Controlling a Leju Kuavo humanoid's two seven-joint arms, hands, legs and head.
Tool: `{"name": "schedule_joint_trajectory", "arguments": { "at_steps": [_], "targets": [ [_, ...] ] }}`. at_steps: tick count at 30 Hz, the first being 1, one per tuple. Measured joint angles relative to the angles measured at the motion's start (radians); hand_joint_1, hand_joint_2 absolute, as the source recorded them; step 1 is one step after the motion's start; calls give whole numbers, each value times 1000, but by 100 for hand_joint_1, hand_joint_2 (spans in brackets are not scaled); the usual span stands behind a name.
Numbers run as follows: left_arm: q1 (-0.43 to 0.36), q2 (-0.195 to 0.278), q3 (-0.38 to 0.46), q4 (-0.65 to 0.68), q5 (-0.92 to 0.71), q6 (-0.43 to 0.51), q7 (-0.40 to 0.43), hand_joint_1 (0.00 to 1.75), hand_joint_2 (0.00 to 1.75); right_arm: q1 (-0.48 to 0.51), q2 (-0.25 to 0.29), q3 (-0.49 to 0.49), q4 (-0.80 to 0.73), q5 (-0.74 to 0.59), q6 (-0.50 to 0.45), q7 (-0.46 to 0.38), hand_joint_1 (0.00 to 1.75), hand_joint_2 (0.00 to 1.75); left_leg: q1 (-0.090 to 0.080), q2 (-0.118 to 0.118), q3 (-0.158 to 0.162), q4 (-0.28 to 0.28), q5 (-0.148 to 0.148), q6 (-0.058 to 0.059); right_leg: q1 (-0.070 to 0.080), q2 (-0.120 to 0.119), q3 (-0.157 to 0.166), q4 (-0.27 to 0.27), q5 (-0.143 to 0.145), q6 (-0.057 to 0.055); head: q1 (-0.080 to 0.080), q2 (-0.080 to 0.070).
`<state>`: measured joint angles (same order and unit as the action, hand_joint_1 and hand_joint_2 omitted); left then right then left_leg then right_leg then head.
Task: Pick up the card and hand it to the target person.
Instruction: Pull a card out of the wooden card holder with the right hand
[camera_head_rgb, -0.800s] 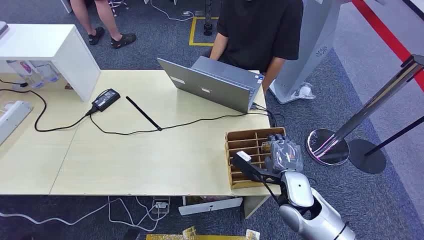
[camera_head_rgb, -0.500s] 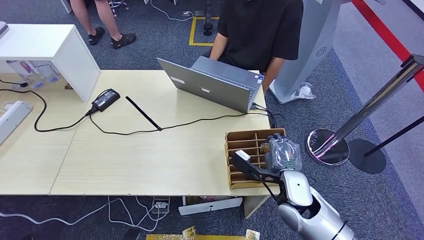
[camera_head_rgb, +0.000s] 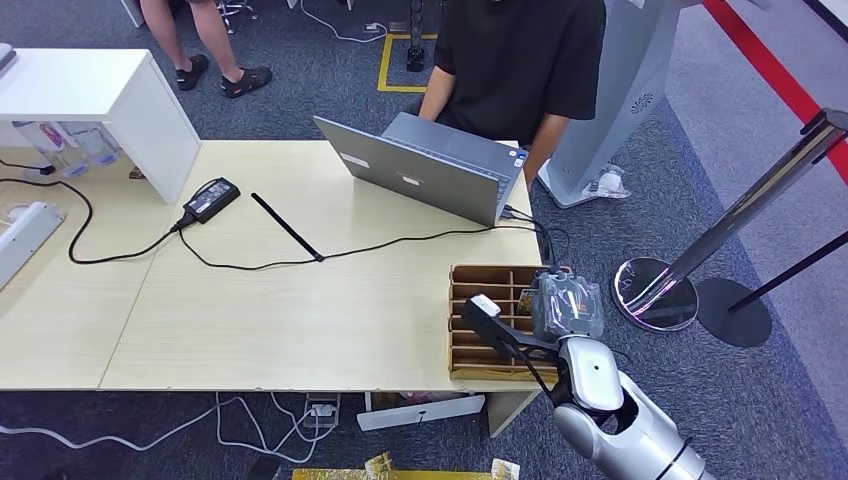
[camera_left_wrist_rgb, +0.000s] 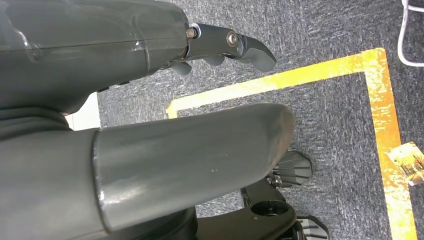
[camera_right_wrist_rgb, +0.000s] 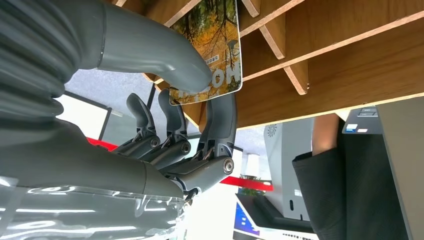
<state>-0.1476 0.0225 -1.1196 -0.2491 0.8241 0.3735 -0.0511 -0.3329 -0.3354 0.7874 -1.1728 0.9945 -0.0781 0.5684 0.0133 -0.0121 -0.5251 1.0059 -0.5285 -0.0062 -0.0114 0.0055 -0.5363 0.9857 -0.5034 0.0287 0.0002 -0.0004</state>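
Our right hand (camera_right_wrist_rgb: 165, 130) had the card (camera_right_wrist_rgb: 212, 47) pinched by its lower edge, thumb (camera_right_wrist_rgb: 150, 47) on the printed face and a dark finger behind it, the rest of the card standing in a compartment of the wooden organizer (camera_right_wrist_rgb: 340, 65). From the head view, that hand (camera_head_rgb: 566, 310) sat over the organizer (camera_head_rgb: 480, 330) at the near right corner of the counter (camera_head_rgb: 280, 310), with the person in a black top (camera_head_rgb: 520, 60) seated behind the laptop (camera_head_rgb: 425, 175) on the far side.

We judged the card light, thin and fairly stiff, with a glossy face that could slide out of a loose pinch. Its edge near a corner looked the sensible place to hold, lifting straight along the slot so the dividers did not catch it.

Only the wrist view let us see the pinch and the autumn picture on the card; the head view hid both beneath the hand's back but gave the route to the person.

Our left hand (camera_left_wrist_rgb: 150, 115) hung over carpet and yellow floor tape (camera_left_wrist_rgb: 300, 75), holding nothing, its thumb and fingers apart.
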Motion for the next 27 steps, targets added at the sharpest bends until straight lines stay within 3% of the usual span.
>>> {"name": "schedule_joint_trajectory", "arguments": {
  "at_steps": [14, 19, 27],
  "targets": [
    [-1, 0, 0, 0, -2, 0, 0, 0, 0, 2, 6, 1, 4, 20, -12, 2, 133, 175, 0, 0, 0, 0, 0, 0, 0, 0, 0, 0, 0, 0, 0, 0],
    [-3, 0, 0, 0, -4, 0, -1, 0, 0, 2, 8, 1, 4, 41, -17, 2, 160, 175, 0, 0, 0, 0, 0, 0, 0, 0, 0, 0, 0, 0, 0, 0],
    [-2, 0, 0, 0, -4, 0, -6, 0, 0, 7, 7, -1, -8, 91, -66, 7, 159, 175, 0, 0, 0, 0, 0, 0, 0, 0, 0, 0, 0, 0, 0, 0]
  ]
}}
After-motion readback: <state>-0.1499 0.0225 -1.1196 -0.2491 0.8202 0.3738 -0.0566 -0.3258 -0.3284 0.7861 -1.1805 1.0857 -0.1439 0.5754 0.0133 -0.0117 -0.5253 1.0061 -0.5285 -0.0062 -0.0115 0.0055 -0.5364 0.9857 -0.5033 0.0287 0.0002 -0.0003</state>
